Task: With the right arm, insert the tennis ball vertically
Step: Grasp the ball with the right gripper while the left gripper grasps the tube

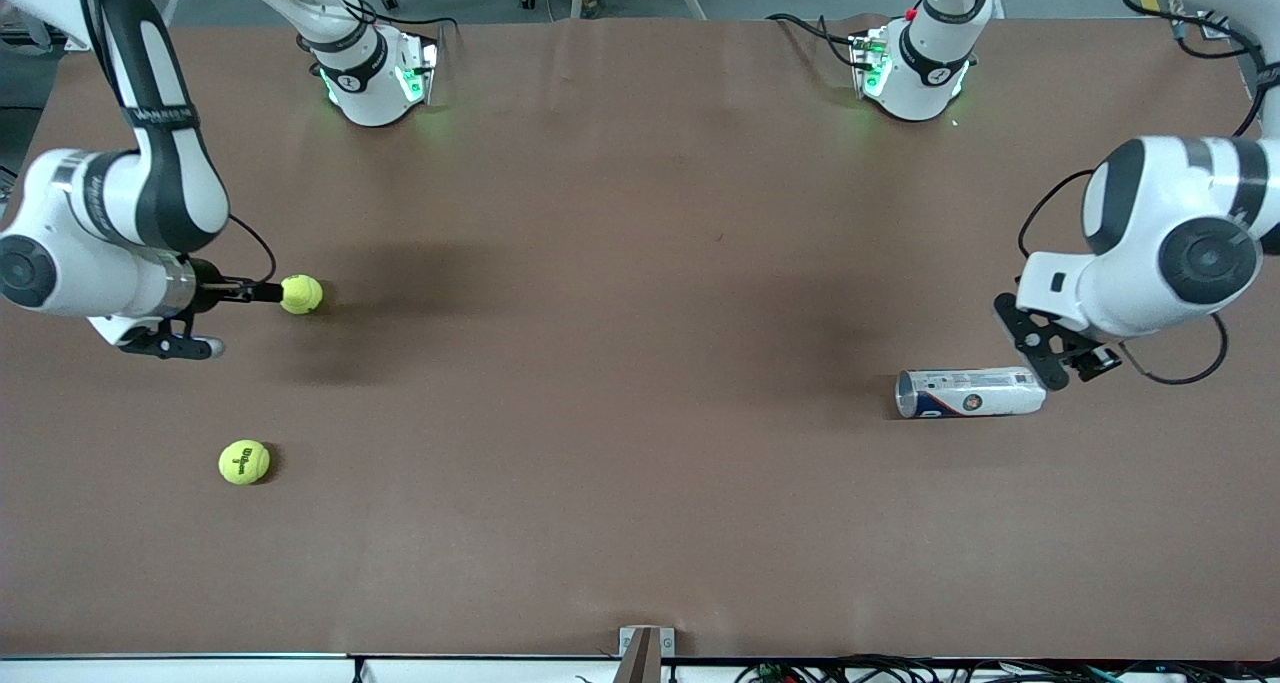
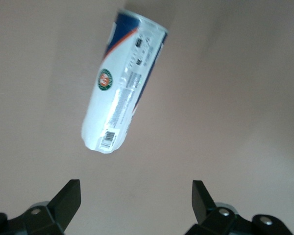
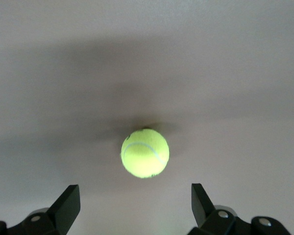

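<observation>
The right gripper (image 1: pixel 215 318) is seen with its fingers spread wide and nothing between them, held well above the table (image 1: pixel 620 263) at the right arm's end, with a tennis ball (image 1: pixel 301 294) lying on the table in front of its tips; in the right wrist view the ball (image 3: pixel 145 153) sits centred ahead of the two open fingers (image 3: pixel 66 203) and is not yet enclosed. A second tennis ball (image 1: pixel 244 462) is found nearer the front camera, well apart from the first. The can (image 1: pixel 968 392) meant to receive the ball is lying on its side toward the left arm's end of the table, and the left gripper (image 1: pixel 1045 348) is held high above it, likewise released and empty, as the left wrist view shows with the can (image 2: pixel 122 83) ahead of the open fingers (image 2: pixel 68 200). Several failures can be expected from here. The ball may be nudged and rolled away if one finger is brought into contact before the other, since nothing restrains it on the smooth surface. A vertical insertion cannot be made while the can stays flat, so it probably has to be stood up and steadied first; if it is gripped off-centre it may be spun, rolled or tipped. A ball pinched away from its widest part may be squeezed out during the carry across the table.
</observation>
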